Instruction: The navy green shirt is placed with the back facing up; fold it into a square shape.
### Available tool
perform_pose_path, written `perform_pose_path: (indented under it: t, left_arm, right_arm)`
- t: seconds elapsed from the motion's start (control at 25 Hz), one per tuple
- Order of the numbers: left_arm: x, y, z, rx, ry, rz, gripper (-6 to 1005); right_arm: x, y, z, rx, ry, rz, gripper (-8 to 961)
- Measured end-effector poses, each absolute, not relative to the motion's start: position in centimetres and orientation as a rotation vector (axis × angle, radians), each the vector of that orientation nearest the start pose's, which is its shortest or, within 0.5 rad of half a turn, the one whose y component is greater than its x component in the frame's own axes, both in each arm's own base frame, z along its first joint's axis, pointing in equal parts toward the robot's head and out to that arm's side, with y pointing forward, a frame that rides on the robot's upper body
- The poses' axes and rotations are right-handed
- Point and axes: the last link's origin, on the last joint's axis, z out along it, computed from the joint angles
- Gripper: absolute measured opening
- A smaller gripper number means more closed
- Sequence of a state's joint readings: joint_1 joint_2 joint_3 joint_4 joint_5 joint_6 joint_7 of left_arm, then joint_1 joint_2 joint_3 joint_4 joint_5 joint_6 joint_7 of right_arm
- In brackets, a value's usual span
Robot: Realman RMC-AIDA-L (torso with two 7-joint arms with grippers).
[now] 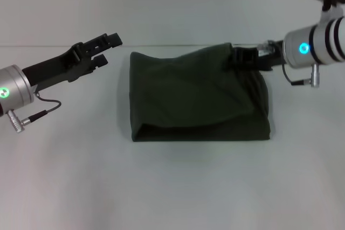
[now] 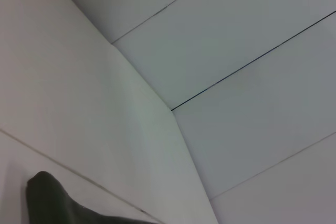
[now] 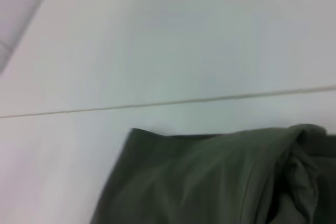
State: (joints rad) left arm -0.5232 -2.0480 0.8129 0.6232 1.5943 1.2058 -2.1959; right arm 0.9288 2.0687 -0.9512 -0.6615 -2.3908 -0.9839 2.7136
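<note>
From the head view, the shirt (image 1: pixel 197 98) sits mid-table, already folded down to a roughly square bundle with the far right corner pulled up into a peak. The right gripper (image 1: pixel 241 57) is at that corner and looks pinched onto the fabric there, jaws closed on a bunched bit of cloth. My worry: if it lets go from that height or drags sideways, the top layer could flop back or slide, and the neat near edge goes crooked. Soft knit like this probably won't hold a crease, so any tug from that one corner might skew the whole stack. The left gripper (image 1: pixel 104 50) hangs just off the shirt's far left corner, not touching it, fingers spread fully with nothing between them. So nothing pins the left side down if the right one pulls.

Left wrist view: mostly bare table (image 2: pixel 79 103) and wall panels, with only a dark corner of the shirt (image 2: pixel 52 203) poking in at the edge. No fingers visible here.

Right wrist view: the shirt (image 3: pixel 199 182) fills the lower part, with the fabric rucked up into folds at one side, right where the grip would be. Can't see the fingers themselves in this one.
</note>
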Motion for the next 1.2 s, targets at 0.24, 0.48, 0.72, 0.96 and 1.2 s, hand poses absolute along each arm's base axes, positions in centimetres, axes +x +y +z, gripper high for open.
perform_pose_path:
  t: [0.24, 0.48, 0.72, 0.96, 1.2]
  left_arm:
    - [-26.1, 38.5, 2.8, -1.970, -1.672, -1.167, 897]
    - [-26.2, 38.5, 2.7, -1.962, -1.675, -1.165, 889]
    - [-26.2, 38.5, 2.6, -1.959, -1.678, -1.166, 881]
    - [-26.1, 38.6, 2.5, -1.956, -1.680, -1.165, 873]
    - [-26.1, 38.7, 2.4, -1.946, -1.680, -1.159, 866]
  right_arm:
    - [17.0, 45.7, -0.8, -2.135, 1.545, 0.241, 122]
    - [17.9, 45.4, -0.5, -2.114, 1.554, 0.230, 121]
    - [17.1, 45.3, 0.3, -2.136, 1.520, 0.239, 127]
    - [20.0, 45.3, -0.7, -2.066, 1.549, 0.164, 165]
    - [21.1, 45.5, -1.5, -2.038, 1.543, 0.147, 203]
